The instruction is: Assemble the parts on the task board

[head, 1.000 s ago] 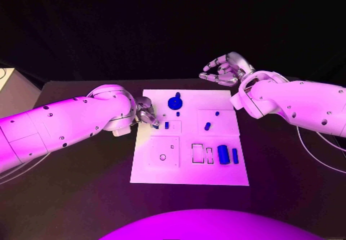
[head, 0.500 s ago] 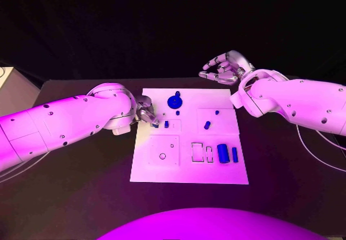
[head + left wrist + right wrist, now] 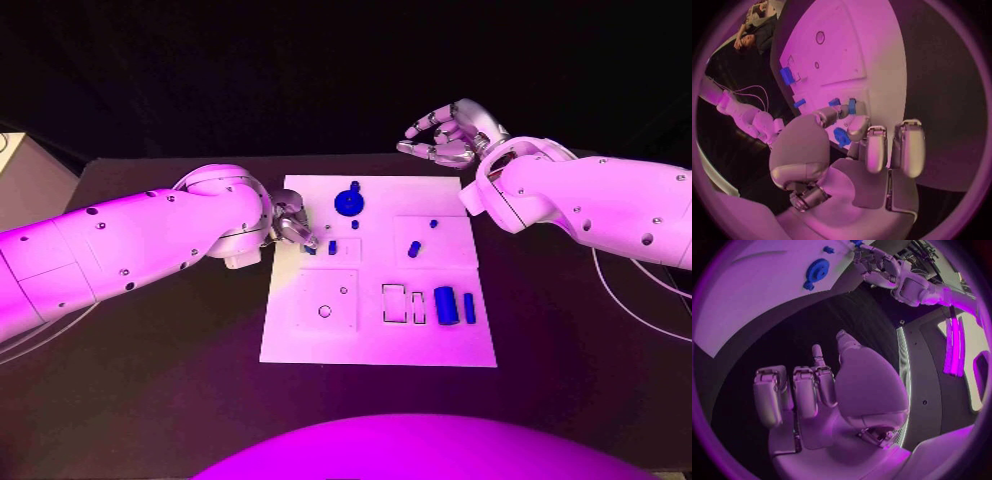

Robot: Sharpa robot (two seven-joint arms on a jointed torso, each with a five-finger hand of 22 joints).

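Observation:
The white task board lies mid-table. My left hand rests at its left edge and pinches a small blue part between thumb and finger. Two more small blue parts stand on the board just past its fingertips. A blue round disc sits near the board's far edge, also seen as the disc. A blue cylinder and a blue bar lie at the right beside empty slots. My right hand hovers beyond the far right corner, fingers loosely curled and apart, holding nothing.
Small blue pegs stand in the board's middle. A pale box corner sits at the table's far left. Bare black table surrounds the board. My left hand shows past the board's edge in the right wrist view.
My right hand has stayed still beyond the board. My left hand has stayed at the board's left edge with its part.

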